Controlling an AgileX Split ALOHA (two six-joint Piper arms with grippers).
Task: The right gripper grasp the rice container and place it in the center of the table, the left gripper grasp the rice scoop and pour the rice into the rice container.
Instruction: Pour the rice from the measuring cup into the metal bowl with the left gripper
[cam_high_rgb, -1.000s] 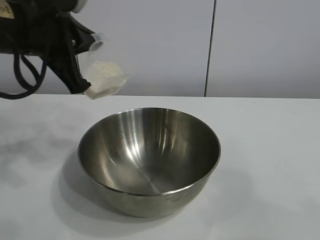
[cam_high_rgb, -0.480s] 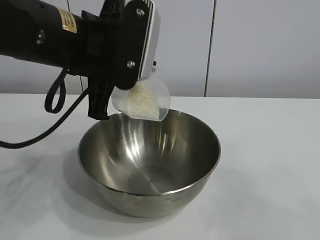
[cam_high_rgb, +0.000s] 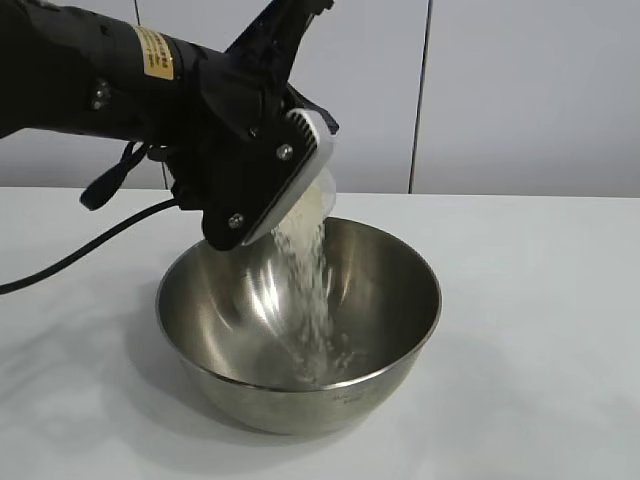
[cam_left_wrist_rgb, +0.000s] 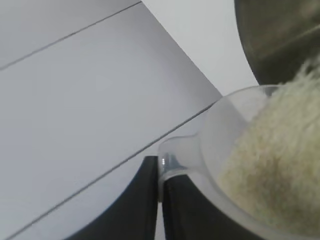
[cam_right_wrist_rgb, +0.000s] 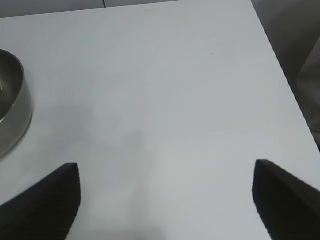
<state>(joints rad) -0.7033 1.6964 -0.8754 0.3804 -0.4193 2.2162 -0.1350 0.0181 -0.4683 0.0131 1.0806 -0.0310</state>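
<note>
The shiny steel bowl (cam_high_rgb: 298, 325) sits mid-table (cam_high_rgb: 540, 330), well in from the edges, with bare white surface around it. Above its rim nearest the left arm, the left gripper (cam_high_rgb: 265, 180) clenches the clear plastic cup (cam_left_wrist_rgb: 235, 165), tipped so rice (cam_high_rgb: 310, 300) streams into the bowl. The left wrist view shows grains heaped at the cup's lip. The right gripper (cam_right_wrist_rgb: 165, 200) hangs spread wide over bare table beside the bowl, empty.

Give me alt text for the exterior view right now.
The left hand tips the scoop over the bowl, and rice streams from it into the bottom. The bowl sits on the white table.
</note>
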